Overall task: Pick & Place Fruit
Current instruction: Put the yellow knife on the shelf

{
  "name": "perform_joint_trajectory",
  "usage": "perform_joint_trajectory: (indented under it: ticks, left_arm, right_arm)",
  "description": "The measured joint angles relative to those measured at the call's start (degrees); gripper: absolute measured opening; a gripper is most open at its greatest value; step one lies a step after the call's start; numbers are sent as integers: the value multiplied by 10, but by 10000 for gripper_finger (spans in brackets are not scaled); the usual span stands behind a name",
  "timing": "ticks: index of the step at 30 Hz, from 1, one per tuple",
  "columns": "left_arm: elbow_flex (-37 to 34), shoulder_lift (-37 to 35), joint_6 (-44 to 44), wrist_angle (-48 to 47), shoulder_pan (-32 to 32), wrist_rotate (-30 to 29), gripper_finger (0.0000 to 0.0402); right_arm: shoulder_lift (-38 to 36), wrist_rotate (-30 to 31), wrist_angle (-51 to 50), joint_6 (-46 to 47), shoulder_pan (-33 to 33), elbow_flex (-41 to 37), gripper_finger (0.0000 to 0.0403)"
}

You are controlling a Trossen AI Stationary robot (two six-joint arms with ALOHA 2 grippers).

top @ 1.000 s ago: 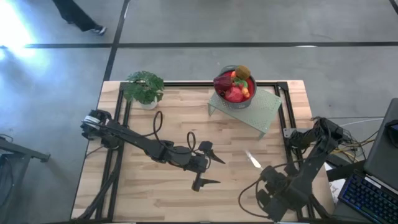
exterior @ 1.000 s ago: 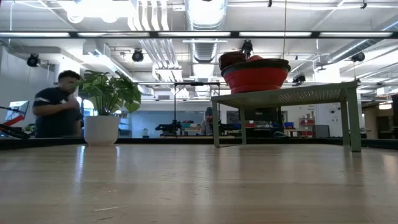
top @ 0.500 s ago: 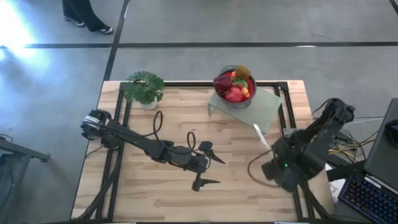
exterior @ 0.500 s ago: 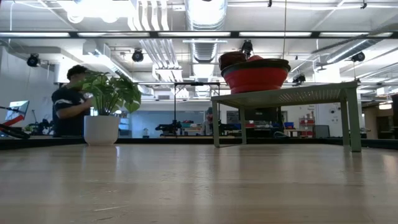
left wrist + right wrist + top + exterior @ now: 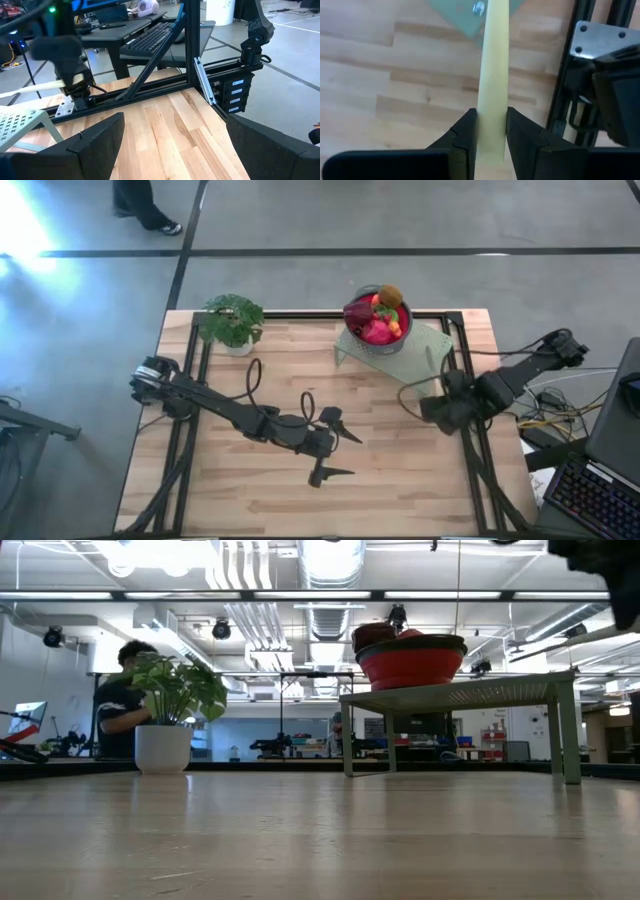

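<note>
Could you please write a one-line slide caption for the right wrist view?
Right end effector shut on a pale knife handle above the wooden table.

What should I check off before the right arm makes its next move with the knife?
1. Right claw shut on the pale-handled knife: ok.
2. Fruit all in the red bowl, none loose on the table: ok.
3. Bowl seated on the green stand: ok.
4. Left claw open, parked mid-table, away from the stand: ok.
5. Knife blade direction and condition: cannot tell.
6. Person behind the potted plant, beyond the table: ok.
</note>
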Motion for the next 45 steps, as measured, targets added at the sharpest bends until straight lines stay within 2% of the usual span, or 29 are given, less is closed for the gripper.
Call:
perform_joint_trajectory:
  ticks: [9, 17, 27, 36, 45]
  left_arm:
    - [0, 0, 0, 0, 0, 0, 356]
    - [0, 0, 0, 0, 0, 0, 355]
    - [0, 0, 0, 0, 0, 0, 355]
    - [0, 0, 0, 0, 0, 0, 355]
    - [0, 0, 0, 0, 0, 0, 355]
  right_arm:
    - [-21, 13, 96, -146, -150, -21, 74]
    - [-8, 8, 116, -206, -269, -8, 73]
    - [36, -40, 135, -291, -385, -16, 78]
    - [53, -53, 151, -354, -442, -17, 84]
    - [54, -53, 165, -380, -457, -35, 87]
